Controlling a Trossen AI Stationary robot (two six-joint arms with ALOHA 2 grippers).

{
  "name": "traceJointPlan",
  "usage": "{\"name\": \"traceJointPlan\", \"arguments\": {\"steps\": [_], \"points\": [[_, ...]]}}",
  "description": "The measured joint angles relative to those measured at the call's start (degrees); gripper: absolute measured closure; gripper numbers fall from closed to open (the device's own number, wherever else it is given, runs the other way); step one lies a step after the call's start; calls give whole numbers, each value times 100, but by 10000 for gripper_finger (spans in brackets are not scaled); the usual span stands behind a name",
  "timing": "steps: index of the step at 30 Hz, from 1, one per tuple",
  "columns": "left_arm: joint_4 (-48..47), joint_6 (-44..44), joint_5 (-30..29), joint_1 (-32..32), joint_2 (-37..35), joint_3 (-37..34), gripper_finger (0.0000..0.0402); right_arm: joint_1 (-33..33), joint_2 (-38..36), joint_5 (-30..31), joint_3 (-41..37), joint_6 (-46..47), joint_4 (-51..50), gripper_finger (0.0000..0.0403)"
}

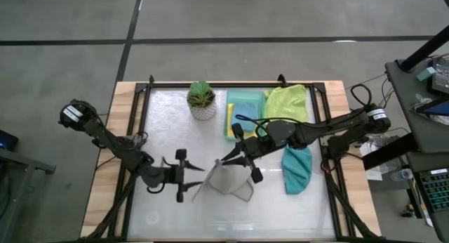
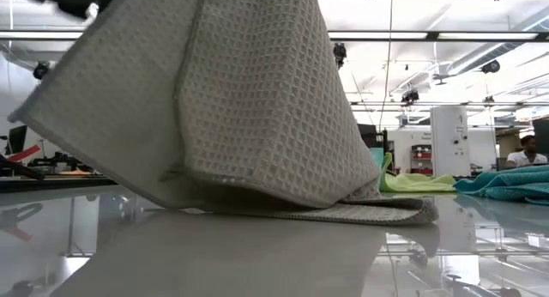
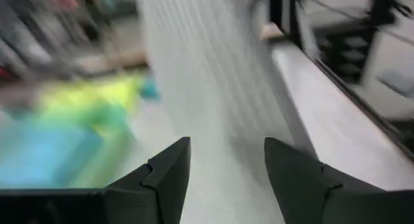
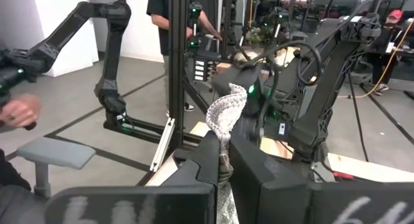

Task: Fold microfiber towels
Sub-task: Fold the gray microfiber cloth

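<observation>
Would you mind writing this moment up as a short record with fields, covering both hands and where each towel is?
left hand: open, beside the grey towel, not gripping it
right hand: shut on the grey towel's upper edge
grey towel: lifted at one side, lower part lying on the table
teal towel: crumpled on the table, right of the grey one
lime green towel: far right, beside the tray
tray: holds folded cloths, yellow edge showing
potted plant: far side, left of the tray

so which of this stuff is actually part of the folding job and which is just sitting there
Job: grey towel, pinched in the right hand; teal towel; lime green towel; left hand, open beside the grey towel.
Lying about: potted plant; mint-green tray.
</observation>
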Motion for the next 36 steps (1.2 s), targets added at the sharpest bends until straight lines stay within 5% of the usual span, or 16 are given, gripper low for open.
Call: {"name": "traceJointPlan", "arguments": {"steps": [5,16,20,26,32,36], "points": [[-569,-1329,1047,-9,152,-2,218,0,0,0,0,0,19,390],[-610,-3452,1725,-94,804,31,219,0,0,237,-9,150,15,390],[-646,-4073,1723,-202,975,37,219,0,0,468,-9,310,15,390],[-1139,-4541,1630,-317,986,121,220,1,0,1621,-10,771,-29,390],[-2954,-4542,691,-323,931,573,220,0,2,2285,-15,804,-267,390],[-3172,-4488,391,-321,934,600,220,0,7,2302,-15,811,-284,390]]}}
